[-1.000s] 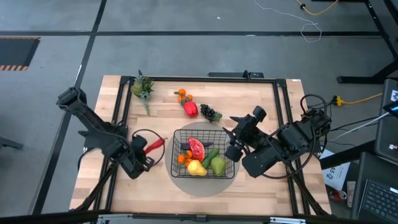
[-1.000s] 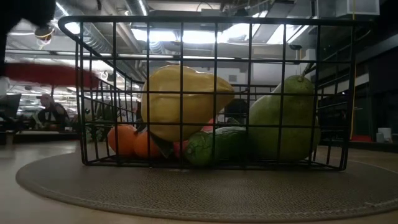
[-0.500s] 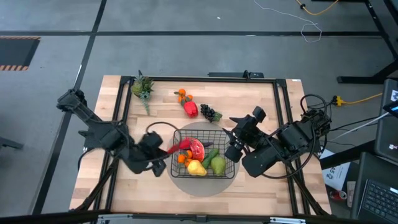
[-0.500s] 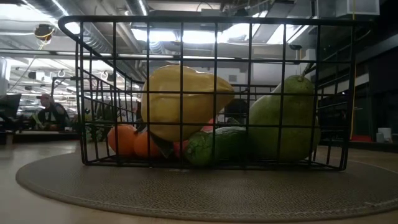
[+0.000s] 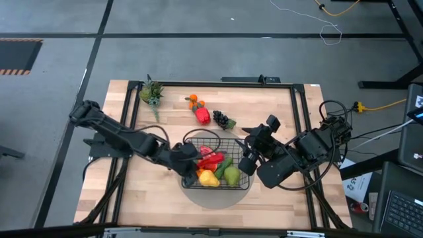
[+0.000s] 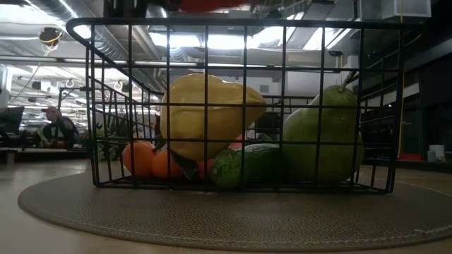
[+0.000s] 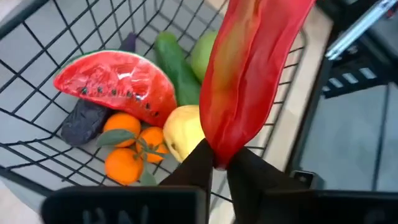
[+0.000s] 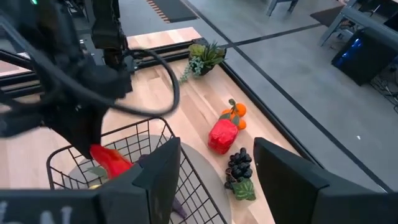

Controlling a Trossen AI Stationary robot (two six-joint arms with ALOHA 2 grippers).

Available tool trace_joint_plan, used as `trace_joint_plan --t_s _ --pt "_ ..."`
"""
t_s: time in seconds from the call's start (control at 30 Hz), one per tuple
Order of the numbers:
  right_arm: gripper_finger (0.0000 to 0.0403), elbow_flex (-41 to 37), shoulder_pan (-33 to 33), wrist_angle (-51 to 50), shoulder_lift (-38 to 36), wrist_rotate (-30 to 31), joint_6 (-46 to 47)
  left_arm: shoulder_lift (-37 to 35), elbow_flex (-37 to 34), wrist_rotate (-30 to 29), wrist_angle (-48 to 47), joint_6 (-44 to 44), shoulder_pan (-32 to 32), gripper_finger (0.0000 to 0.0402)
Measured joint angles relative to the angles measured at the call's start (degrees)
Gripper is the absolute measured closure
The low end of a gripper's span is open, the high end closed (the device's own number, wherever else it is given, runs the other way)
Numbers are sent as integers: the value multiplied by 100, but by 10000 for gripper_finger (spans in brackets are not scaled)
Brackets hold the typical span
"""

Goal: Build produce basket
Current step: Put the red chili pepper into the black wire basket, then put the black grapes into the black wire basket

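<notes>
The black wire basket [image 5: 215, 162] stands on a grey round mat. It holds a watermelon slice [image 7: 118, 84], an eggplant [image 7: 84, 118], oranges [image 7: 124, 149], a yellow fruit [image 6: 208, 113], a cucumber [image 7: 177, 65] and a green pear [image 6: 325, 137]. My left gripper [image 5: 193, 156] reaches over the basket's left rim, shut on a red chili [image 5: 210, 158]. The chili's underside also shows above the basket [image 6: 205, 4]. My right gripper [image 5: 248, 149] hangs open at the basket's right side, touching nothing. A red pepper [image 8: 222, 135], grapes [image 8: 239, 168] and an orange cluster [image 8: 235, 112] lie on the table beyond the basket. My left gripper [image 7: 219, 163] pinches the red chili by its narrow end [image 7: 217, 152] between its two fingers. It comes from the table's left, and the chili sticks out forward past the fingertips. The chili [image 7: 255, 68] is lifted clear and hangs over the fruit in the basket.
A leafy green sprig [image 5: 151, 94] lies near the table's far left corner. The grey mat [image 6: 233, 219] spreads under the basket. A black metal frame [image 5: 299, 106] runs along the table's edges. Bare wood shows to the left of and in front of the basket.
My left gripper has carried the red chili from the table's left part rightward, rising, until it is over the basket. The chili has stayed pinched and now hangs above the fruit.
</notes>
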Motion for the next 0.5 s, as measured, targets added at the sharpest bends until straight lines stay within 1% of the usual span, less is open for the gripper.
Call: trace_joint_plan --t_s 0.13,0.3,0.4,0.5 --pt "199 0 32 -11 0 5 -9 196 0 138 2 0 100 324" --pt "199 0 43 -169 0 4 -20 216 0 148 41 -151 116 273" --pt "199 0 38 -186 0 8 -26 168 3 155 49 -166 117 260" --pt "199 0 30 -186 0 76 -44 49 4 290 33 -269 164 260"
